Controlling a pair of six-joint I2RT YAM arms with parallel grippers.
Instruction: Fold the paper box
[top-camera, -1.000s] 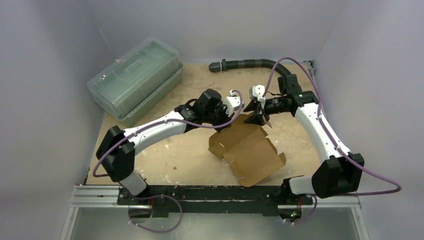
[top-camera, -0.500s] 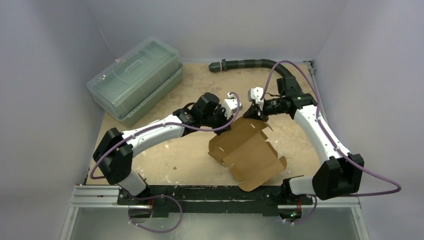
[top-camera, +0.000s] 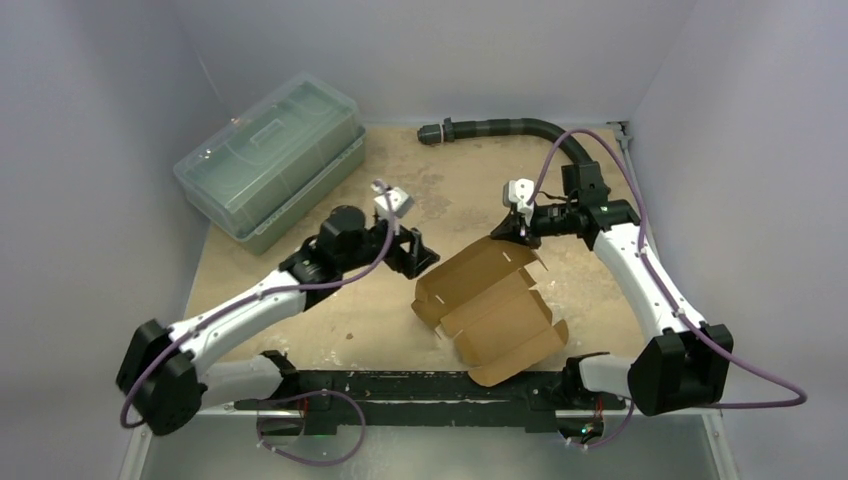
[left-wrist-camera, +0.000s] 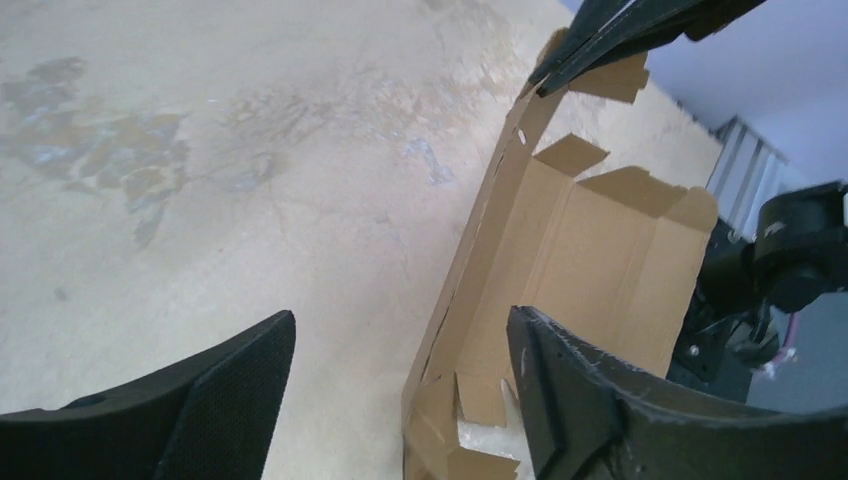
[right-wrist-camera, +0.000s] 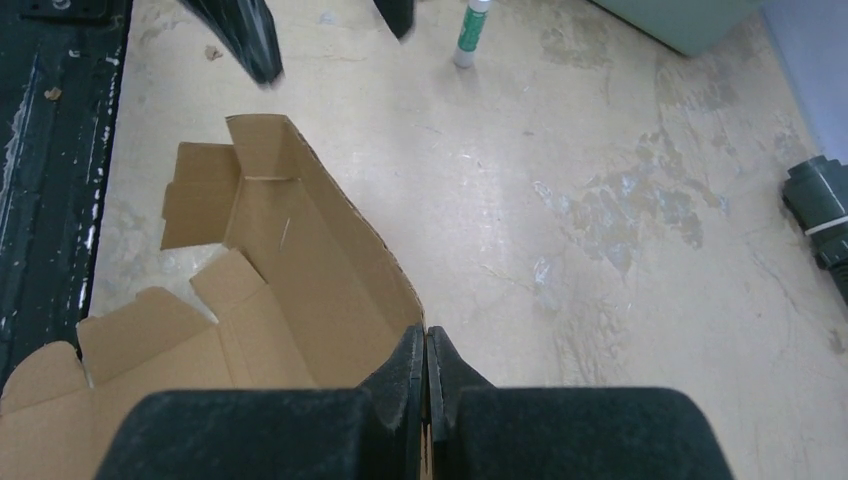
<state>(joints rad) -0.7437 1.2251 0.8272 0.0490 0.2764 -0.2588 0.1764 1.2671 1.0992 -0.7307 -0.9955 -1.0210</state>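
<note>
My right tool (right-wrist-camera: 425, 345): pinched tight on the raised far wall of the paper box (top-camera: 495, 305); box lies half-open, mid-surface (top-camera: 330, 320)
My left tool (top-camera: 415, 255): spread wide, holding nothing; just left of box
Around: lidded plastic bin (top-camera: 270, 160) far left; black hose (top-camera: 500, 125) behind

The left arm stretches low from the lower left toward the middle of the frame. Its pincer (top-camera: 417, 254) points right, with the two black fingers (left-wrist-camera: 220, 400) spread wide and nothing between them. The right arm climbs the right side and bends left at the wrist. Its pincer (top-camera: 499, 232) is pressed tight on the upper edge of the paper box (top-camera: 498, 308).
</note>
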